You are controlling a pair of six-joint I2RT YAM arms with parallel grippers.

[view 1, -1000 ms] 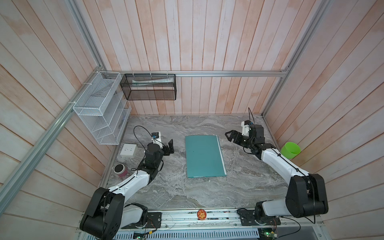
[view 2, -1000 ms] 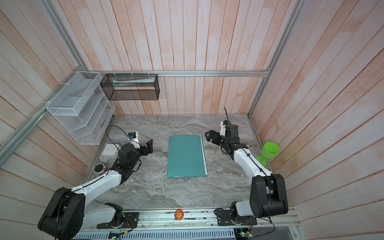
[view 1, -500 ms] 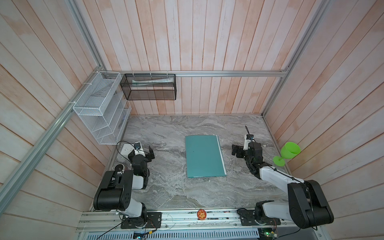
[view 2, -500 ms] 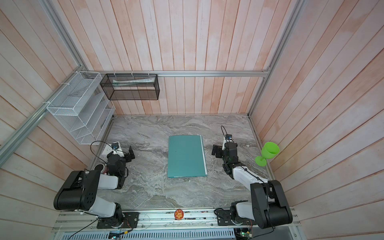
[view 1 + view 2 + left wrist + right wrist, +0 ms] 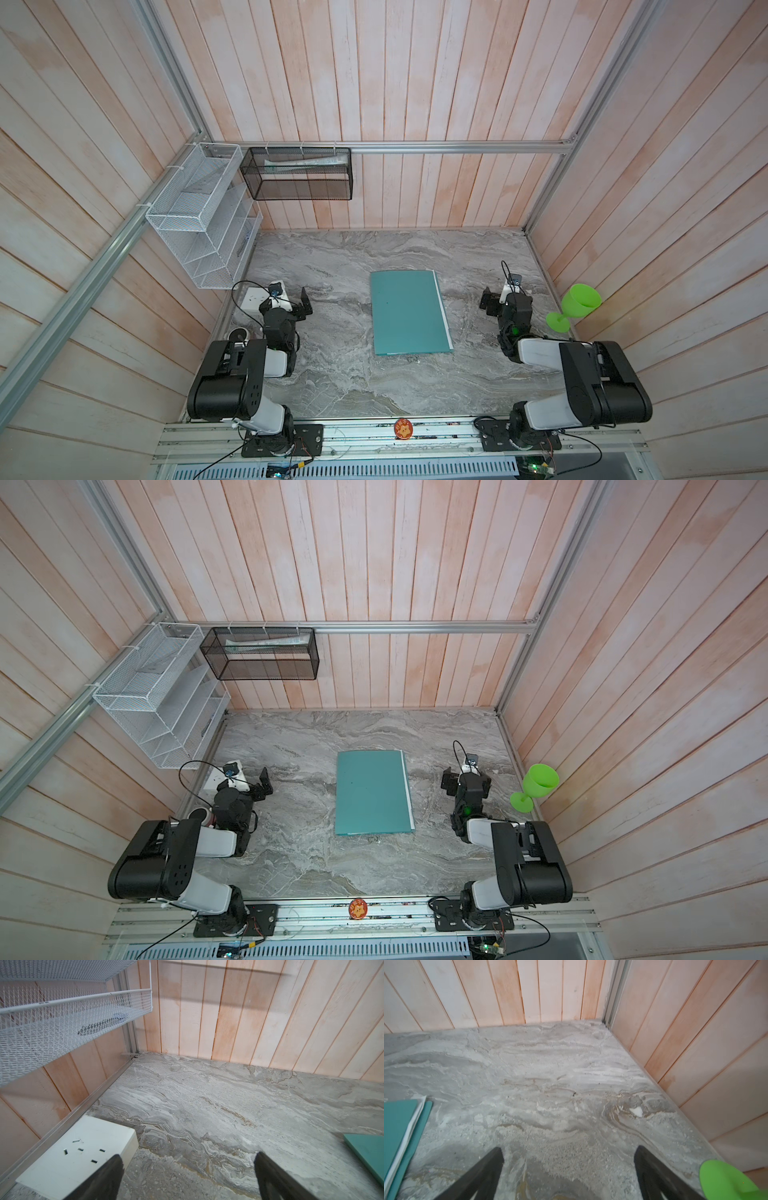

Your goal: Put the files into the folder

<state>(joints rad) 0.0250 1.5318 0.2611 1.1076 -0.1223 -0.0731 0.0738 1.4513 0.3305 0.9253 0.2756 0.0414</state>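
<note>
With the folder [image 5: 409,318] lying shut mid-counter [image 5: 332,374], the files [image 5: 410,1126] inside showing a white edge along its open side, and both arms' jaws wide and empty well apart from it, a careless nudge could slide the sheets out.

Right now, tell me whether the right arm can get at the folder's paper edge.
Probably yes. The right gripper is open beside the folder, on the side where the files show, with only bare table between them.
</note>
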